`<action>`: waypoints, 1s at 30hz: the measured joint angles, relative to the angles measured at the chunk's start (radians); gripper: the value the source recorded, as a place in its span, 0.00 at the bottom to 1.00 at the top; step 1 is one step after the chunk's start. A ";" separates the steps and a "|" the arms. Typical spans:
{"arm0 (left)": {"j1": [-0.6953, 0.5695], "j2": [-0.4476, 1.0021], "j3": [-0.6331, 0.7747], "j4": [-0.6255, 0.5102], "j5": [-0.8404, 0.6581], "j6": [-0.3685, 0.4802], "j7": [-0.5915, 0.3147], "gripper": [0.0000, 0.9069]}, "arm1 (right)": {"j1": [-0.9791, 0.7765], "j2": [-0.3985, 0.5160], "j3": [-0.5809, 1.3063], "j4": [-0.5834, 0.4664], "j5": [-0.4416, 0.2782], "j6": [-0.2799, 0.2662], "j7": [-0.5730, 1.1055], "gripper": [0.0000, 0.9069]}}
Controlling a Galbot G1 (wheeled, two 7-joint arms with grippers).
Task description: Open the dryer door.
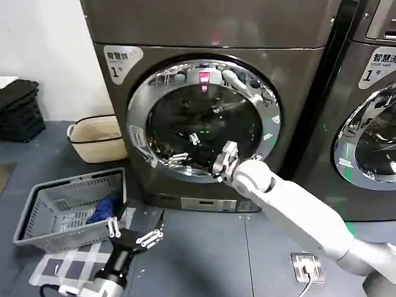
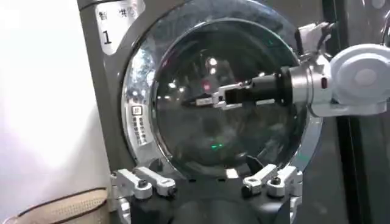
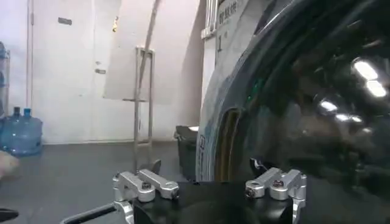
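Up against the glass, the right gripper [image 1: 224, 162] sits low on the large round dryer door [image 1: 204, 117], its fingers spread apart and holding nothing; in the left wrist view the same right gripper [image 2: 210, 99] reaches across the dark window from the side of the neighbouring machine, its white arm behind it. From the right wrist view the two silver fingers [image 3: 146, 184] stand well apart with the curved glass of the door [image 3: 317, 103] just beside them.

That door, a wide shiny chrome rim around a dark tinted glass bowl, lies shut against the front of the big dark grey-brown dryer [image 1: 124, 167]. Above the door, toward its upper corner away from the second machine, a silver sticker [image 1: 119, 60] carries a large "1" and Chinese characters that look like "智慧烘"; a small white label with tiny unreadable print sits on the chrome rim.

The left gripper [image 1: 133, 235] hangs low in front of the dryer, fingers wide apart and empty, over the dark floor [image 1: 204, 253]. Near it lies a grey plastic basket [image 1: 37, 213] holding a blue cloth [image 1: 105, 209], and beyond that a cream woven basket [image 1: 96, 137] stands beside the dryer. The second grey machine [image 1: 371, 124] stands on the dryer's other side with its own "1" sticker.
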 joint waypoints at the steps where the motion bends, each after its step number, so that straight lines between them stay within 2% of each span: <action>1: 0.001 0.000 0.001 -0.002 0.000 0.000 0.000 1.00 | 0.002 0.004 -0.002 -0.007 -0.002 0.001 -0.005 1.00; 30: 0.018 -0.007 0.001 -0.022 0.004 -0.004 0.000 1.00 | 0.087 0.147 -0.056 -0.222 -0.014 0.021 -0.089 1.00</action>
